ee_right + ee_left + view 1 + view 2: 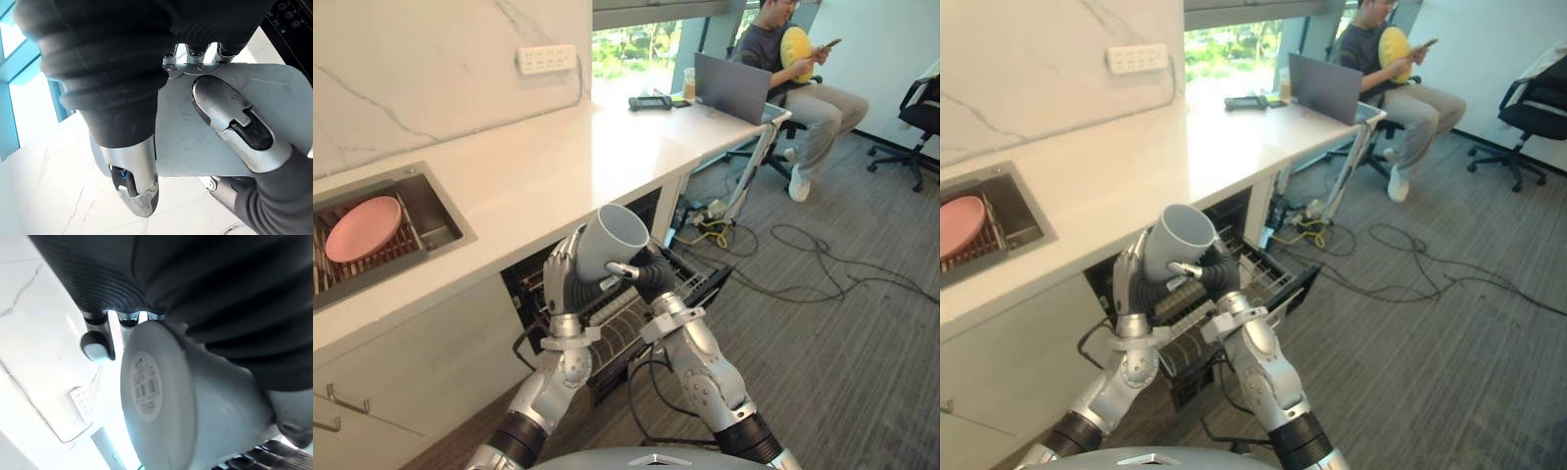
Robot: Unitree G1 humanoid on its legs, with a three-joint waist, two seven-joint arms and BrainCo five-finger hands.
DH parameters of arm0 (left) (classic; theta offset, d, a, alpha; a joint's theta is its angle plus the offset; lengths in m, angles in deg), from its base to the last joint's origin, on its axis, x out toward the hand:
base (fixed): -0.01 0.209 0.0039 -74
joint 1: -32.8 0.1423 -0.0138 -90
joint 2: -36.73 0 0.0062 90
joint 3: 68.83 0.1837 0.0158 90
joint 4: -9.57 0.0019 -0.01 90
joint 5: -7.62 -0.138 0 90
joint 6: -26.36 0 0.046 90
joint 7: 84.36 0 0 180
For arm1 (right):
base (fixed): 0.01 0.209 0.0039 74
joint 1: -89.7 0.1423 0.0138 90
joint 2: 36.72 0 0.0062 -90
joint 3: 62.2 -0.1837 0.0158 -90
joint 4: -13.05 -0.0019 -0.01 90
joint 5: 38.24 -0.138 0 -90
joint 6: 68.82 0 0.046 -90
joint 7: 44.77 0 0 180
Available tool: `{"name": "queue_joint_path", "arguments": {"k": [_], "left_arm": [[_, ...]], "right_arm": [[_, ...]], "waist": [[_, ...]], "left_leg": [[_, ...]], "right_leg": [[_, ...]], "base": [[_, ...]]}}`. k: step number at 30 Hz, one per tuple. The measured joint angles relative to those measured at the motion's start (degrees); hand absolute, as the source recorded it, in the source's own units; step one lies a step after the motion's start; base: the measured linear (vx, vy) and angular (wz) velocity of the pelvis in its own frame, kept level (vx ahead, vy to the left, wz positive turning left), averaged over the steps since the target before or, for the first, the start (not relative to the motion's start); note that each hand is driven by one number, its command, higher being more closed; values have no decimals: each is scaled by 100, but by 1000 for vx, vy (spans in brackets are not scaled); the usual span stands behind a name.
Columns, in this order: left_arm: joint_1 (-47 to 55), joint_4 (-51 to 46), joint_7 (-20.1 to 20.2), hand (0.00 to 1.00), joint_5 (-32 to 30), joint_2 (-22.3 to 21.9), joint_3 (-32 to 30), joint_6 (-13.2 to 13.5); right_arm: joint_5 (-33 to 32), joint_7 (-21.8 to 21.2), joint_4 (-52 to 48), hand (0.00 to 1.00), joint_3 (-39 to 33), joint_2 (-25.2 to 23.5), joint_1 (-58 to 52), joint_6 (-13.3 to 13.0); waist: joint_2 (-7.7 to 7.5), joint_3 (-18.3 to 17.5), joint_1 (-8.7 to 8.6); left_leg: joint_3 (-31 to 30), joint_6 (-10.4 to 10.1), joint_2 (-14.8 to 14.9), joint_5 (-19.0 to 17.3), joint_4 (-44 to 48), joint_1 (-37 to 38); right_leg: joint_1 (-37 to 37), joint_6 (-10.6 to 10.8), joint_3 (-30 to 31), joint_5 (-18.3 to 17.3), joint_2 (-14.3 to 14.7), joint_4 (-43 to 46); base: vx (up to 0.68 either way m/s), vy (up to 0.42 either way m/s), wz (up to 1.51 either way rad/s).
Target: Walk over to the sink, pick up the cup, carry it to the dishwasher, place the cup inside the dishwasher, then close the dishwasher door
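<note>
A pale grey cup (615,237) is held tilted between my two hands, above the open dishwasher (625,323) under the counter. My right hand (644,274) is open against it, thumb (230,117) lying across the cup's side (195,142). My left hand (562,276) rests against the cup's other side with straight fingers; its thumb (98,345) stands apart from the cup's labelled bottom (146,387). The dishwasher's wire rack is pulled out and its dark door (703,284) hangs down.
The sink (440,220) in the white counter, far left, holds a pink plate (362,227). A laptop (734,86) sits at the counter's far end, where a person (803,88) is seated. Cables (803,257) trail over the carpet, and an office chair (920,116) stands far right.
</note>
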Motion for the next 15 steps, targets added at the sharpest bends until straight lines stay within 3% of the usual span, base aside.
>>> {"name": "queue_joint_path", "arguments": {"k": [6,7,15], "left_arm": [[-2,-8,-21,100,-241,-2,142,-11],[-3,-8,-28,100,-296,-1,137,-38],[-35,-8,-129,100,-440,6,136,-183]], "right_arm": [[213,95,130,0,63,2,2,84],[212,149,130,100,84,2,2,84],[175,376,129,100,118,1,2,55]], "waist": [[-11,-9,-3],[-11,-9,-8],[-13,-11,-12]], "left_leg": [[0,-11,3,7,0,-6],[0,-12,5,7,0,-6],[0,-12,8,7,0,-30]], "right_leg": [[-5,-3,-12,-4,1,0],[-6,-6,-13,-4,2,0],[-31,-40,-16,17,4,0]], "base": [[0,0,0],[0,0,0],[0,0,0]]}}
